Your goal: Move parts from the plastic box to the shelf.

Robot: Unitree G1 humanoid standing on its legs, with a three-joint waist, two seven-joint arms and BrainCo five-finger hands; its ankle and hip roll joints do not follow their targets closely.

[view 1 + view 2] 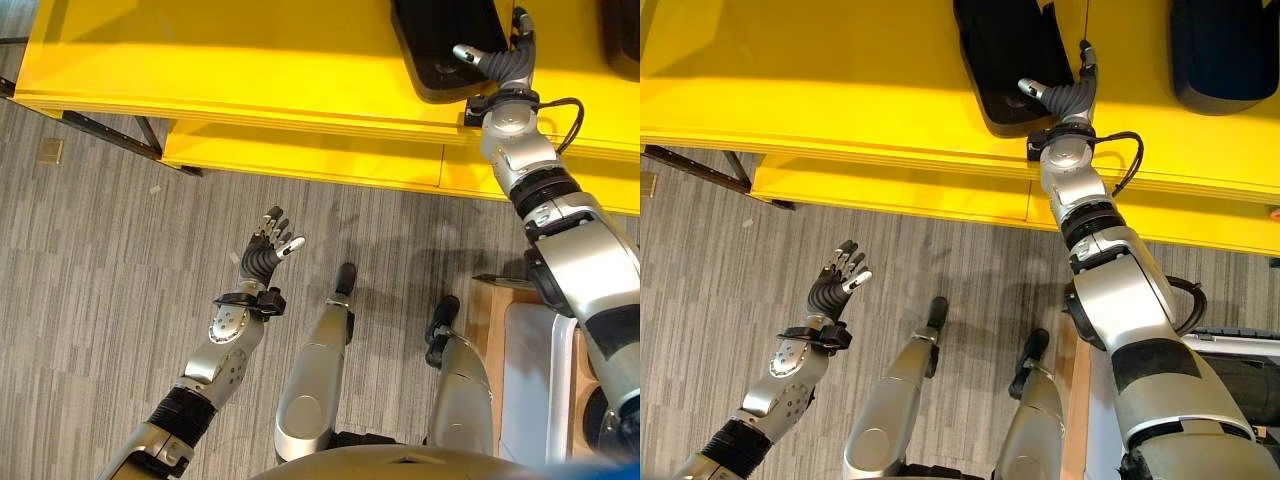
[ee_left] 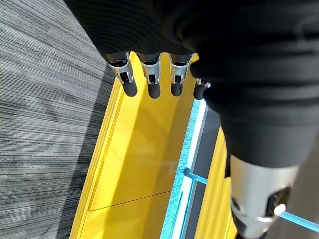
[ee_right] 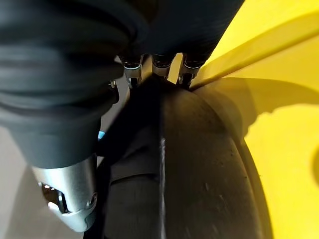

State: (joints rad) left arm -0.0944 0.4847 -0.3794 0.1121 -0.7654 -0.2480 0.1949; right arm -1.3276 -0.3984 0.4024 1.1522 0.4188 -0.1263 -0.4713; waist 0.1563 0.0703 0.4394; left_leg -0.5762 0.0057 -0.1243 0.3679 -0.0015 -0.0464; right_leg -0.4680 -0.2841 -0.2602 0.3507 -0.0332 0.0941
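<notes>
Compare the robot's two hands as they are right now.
The right hand reaches up onto the yellow shelf, its fingers around the edge of a black part; the left hand hangs over the floor, below the shelf. The right is open at the part; the left is open and holds nothing. Both have dark ribbed covers.

I see bright, even light on the yellow shelf (image 1: 250, 60), with soft glare on its top. In my right wrist view the black part (image 3: 199, 169) casts a blurred shadow.
</notes>
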